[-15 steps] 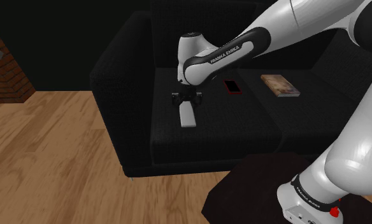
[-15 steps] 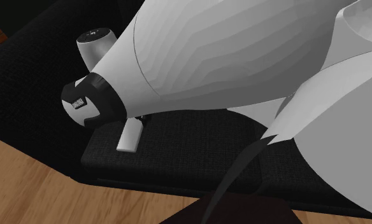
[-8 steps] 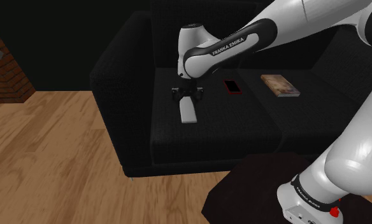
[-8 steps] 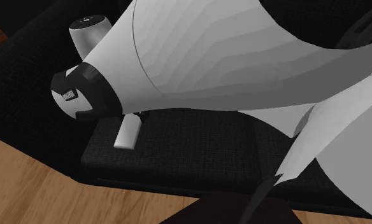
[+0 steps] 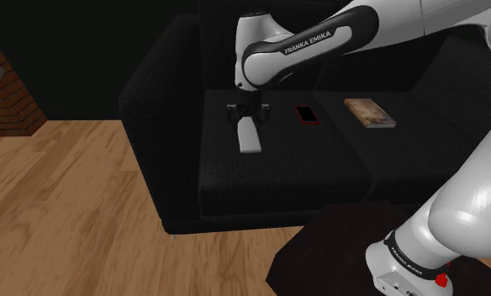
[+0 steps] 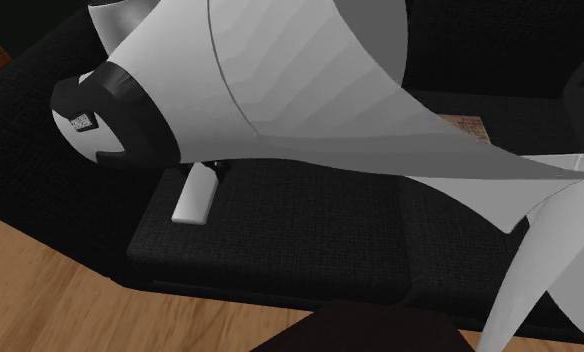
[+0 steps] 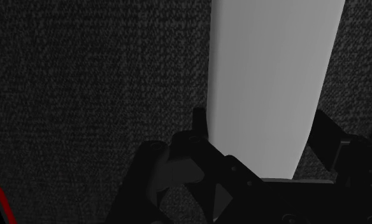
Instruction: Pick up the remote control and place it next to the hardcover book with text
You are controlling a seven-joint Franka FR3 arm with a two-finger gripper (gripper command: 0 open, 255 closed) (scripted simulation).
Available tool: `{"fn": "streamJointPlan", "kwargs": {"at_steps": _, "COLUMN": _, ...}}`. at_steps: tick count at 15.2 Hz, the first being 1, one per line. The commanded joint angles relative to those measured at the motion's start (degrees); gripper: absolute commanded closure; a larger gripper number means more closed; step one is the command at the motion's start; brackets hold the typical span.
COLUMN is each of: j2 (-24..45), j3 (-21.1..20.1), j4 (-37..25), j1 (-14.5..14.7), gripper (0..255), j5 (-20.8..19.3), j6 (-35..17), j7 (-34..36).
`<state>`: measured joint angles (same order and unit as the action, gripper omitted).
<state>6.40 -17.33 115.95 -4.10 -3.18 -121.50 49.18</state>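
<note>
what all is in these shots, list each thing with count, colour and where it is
sofa: 1, black, middle of the shoulder view, on the floor
remote: 1, white, clasped between the fingers, over the seat
slab: 1, black with a red edge, on the seat between remote and book
book: 1, tan cover, on the seat toward the shoulder view's right
floor: 1, brown wood, in front of the sofa
brick wall: 1, red-brown, shoulder view's left edge
stand: 1, dark, shoulder view's lower right
arm: 1, white with dark joints, reaching over the sofa
fingers: 2, black, shut on the remote's sides
</note>
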Motion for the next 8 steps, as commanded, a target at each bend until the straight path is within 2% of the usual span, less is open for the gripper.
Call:
{"fn": "streamJointPlan", "kwargs": {"at_steps": 1, "j2": -0.7, "j3": 0.0, "j4": -0.7, "j1": 0.0, "gripper": 255, "j5": 0.3, "j6": 1.4, "j7": -0.2}}
{"fn": "streamJointPlan", "kwargs": {"at_steps": 6, "j2": -2.1, "j3": -0.1, "j4": -3.0, "j1": -0.1, "gripper": 255, "j5": 0.8, "j6": 4.9, "j7": -0.6}}
{"fn": "streamJointPlan", "kwargs": {"at_steps": 8, "j2": -3.7, "j3": 1.1, "j4": -1.0, "j1": -1.6, "gripper": 255, "j5": 1.4, "j6": 4.5, "j7": -3.5}}
